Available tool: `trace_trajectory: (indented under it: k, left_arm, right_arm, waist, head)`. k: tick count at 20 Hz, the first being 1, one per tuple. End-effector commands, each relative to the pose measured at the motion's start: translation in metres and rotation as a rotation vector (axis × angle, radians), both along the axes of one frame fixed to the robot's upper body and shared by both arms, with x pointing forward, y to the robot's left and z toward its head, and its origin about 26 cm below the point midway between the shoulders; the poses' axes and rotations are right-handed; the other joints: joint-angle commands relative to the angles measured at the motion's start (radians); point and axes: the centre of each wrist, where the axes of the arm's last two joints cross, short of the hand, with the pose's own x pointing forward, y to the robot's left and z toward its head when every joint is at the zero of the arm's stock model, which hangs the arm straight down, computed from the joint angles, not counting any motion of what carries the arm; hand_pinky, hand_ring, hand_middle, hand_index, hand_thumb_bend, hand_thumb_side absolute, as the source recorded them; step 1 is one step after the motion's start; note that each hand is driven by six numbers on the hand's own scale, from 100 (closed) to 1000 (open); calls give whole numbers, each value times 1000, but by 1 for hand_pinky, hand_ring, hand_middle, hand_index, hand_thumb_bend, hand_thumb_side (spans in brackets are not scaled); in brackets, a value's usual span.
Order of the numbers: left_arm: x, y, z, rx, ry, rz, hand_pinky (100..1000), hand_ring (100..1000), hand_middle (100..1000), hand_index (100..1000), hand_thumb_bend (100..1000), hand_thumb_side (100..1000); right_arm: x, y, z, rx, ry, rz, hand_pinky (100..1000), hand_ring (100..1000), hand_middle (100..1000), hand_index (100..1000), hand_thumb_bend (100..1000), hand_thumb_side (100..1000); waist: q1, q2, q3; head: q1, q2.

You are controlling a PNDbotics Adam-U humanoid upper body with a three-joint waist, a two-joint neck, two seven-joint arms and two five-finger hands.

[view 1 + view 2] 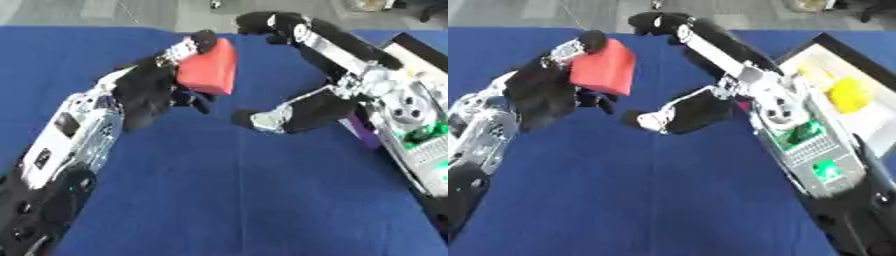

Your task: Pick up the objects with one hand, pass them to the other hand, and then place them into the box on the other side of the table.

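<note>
The handover is under way: the left hand (153, 90) grips the red block (208, 67) above the blue table (227, 200), while the right hand (306, 107) spreads open beside it, needing next to close round it before carrying it to the box (859, 120).

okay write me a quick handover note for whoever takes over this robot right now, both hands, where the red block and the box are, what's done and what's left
Left hand: shut on the red block, held up over the blue table.
Right hand: open, fingers and thumb spread wide right beside the block; I cannot tell whether it touches it yet.
Box: at the table's right edge, with something yellow already inside.
Done: block picked up and brought to the handover spot.
Left: right hand takes the block, left hand lets go, right hand puts the block in the box.
</note>
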Motion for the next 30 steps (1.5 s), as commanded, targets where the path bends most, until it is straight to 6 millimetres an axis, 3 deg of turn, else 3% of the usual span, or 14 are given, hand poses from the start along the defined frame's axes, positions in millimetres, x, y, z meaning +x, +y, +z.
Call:
trace_trajectory:
  k: [1, 9, 30]
  left_arm:
    - [-7, -3, 14, -19, -24, -23, 550, 539, 474, 526, 263, 529]
    - [-13, -8, 15, -33, -41, -49, 549, 539, 474, 527, 249, 537]
    - [-3, -19, 4, -1, -24, -47, 560, 547, 481, 534, 205, 583]
  right_arm:
    - [-4, -1, 7, 17, -12, -19, 936, 960, 869, 946, 546, 253]
    - [-5, 4, 7, 39, 21, -42, 934, 961, 862, 951, 539, 271]
    - [-6, 5, 7, 75, 50, -24, 921, 934, 801, 898, 512, 248]
  waist:
    - [-9, -4, 2]
    - [-13, -1, 3]
    - [-7, 5, 7]
  head:
    - [-2, -5]
    - [-9, -1]
    - [-18, -1]
